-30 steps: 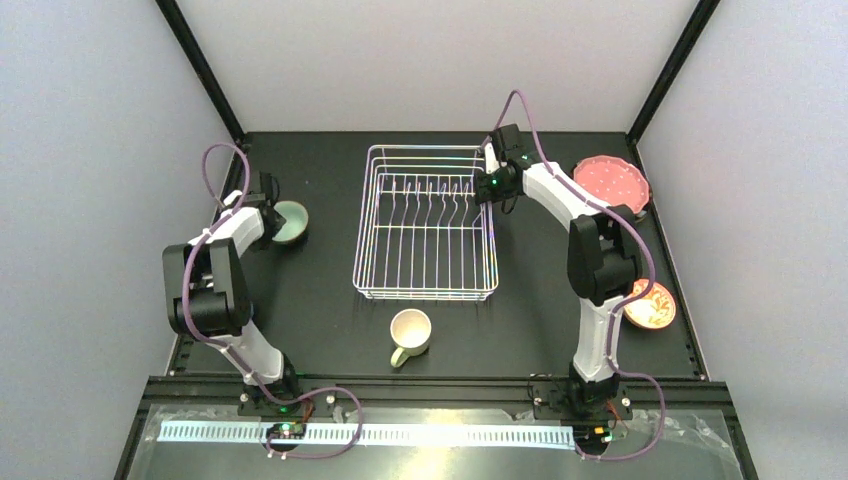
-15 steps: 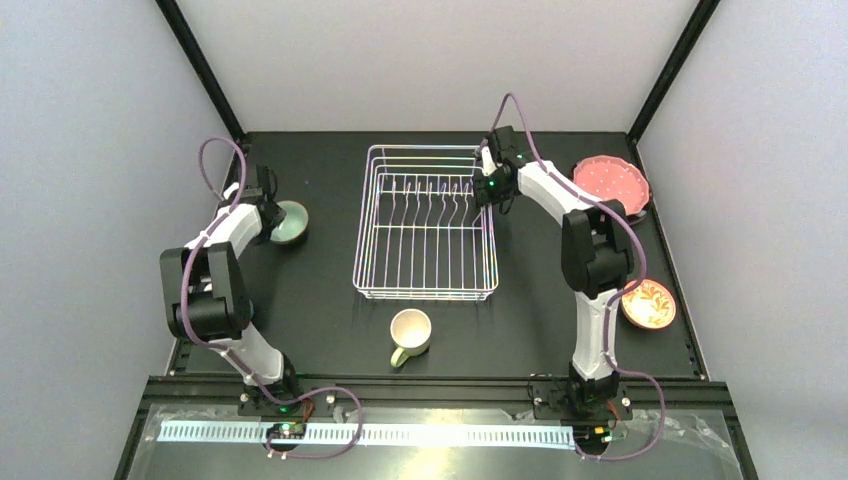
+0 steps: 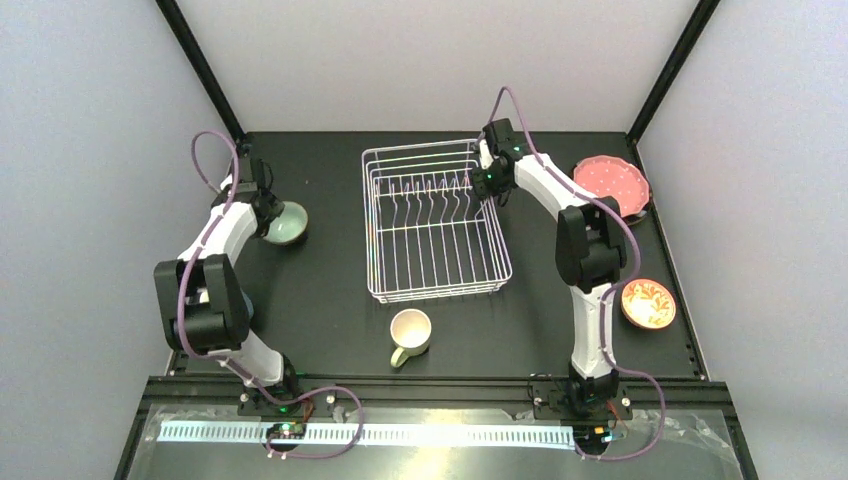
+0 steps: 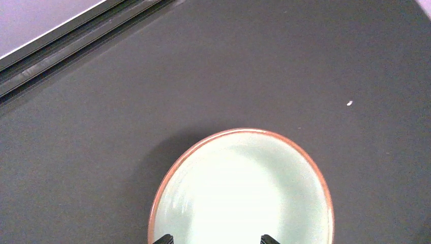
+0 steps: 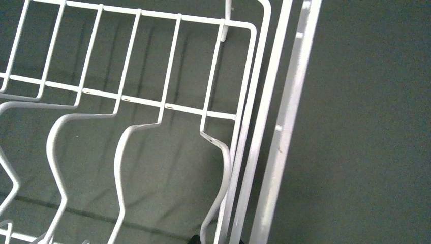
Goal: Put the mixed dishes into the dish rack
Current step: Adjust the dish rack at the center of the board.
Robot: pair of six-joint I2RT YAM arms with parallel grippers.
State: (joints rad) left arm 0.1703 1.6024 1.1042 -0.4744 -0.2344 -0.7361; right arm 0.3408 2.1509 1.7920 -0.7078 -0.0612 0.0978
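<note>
— Status of our left pincer [image 4: 214,241]?
— Spread wide; we see it hovering over the pale-green bowl [image 4: 244,193] on the counter [image 4: 101,127], well left of the dish rack [image 3: 440,296].
— And our right pincer [image 3: 488,182]?
— Narrowed onto the dish rack's far-right rim wire, gripping it.

Your dish rack [image 3: 435,225] is white wire, set against a matte black table [image 3: 310,290]. The pale-green bowl [image 4: 241,188] carries a thin orange-brown rim. Your mug [image 3: 410,333] is plain cream. The plate [image 3: 610,180] is pink, speckled with faint pale dots, and the small bowl [image 3: 648,303] is orange with a lighter swirling pattern inside.
</note>
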